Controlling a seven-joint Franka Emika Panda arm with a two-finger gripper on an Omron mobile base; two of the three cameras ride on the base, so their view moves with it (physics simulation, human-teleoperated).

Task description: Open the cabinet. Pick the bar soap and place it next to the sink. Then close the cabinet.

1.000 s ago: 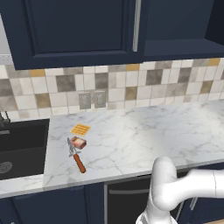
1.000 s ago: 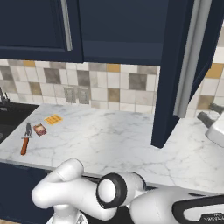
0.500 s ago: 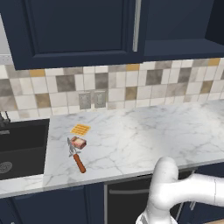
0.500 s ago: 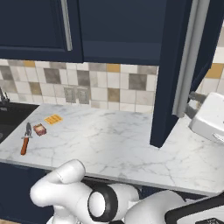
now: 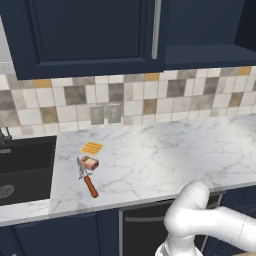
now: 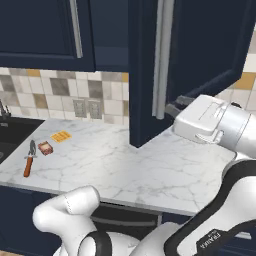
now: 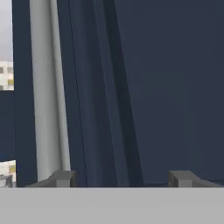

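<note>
The narrow navy blue cabinet door with its long silver bar handle (image 6: 161, 55) hangs open at the upper middle of the right base view. My gripper (image 7: 122, 178) faces its panel, jaws spread apart with nothing between them; I cannot tell whether a fingertip (image 7: 61, 178) touches the handle. The reddish-brown bar soap (image 5: 90, 163) lies on the white marble counter (image 5: 165, 160), near the dark sink (image 5: 25, 167).

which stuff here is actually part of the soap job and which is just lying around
Job:
- cabinet, door swung open
- its bar handle
- bar soap, on the counter near the sink
- sink
- gripper, up against the open door

Lying about:
- orange ridged square
- knife
</note>
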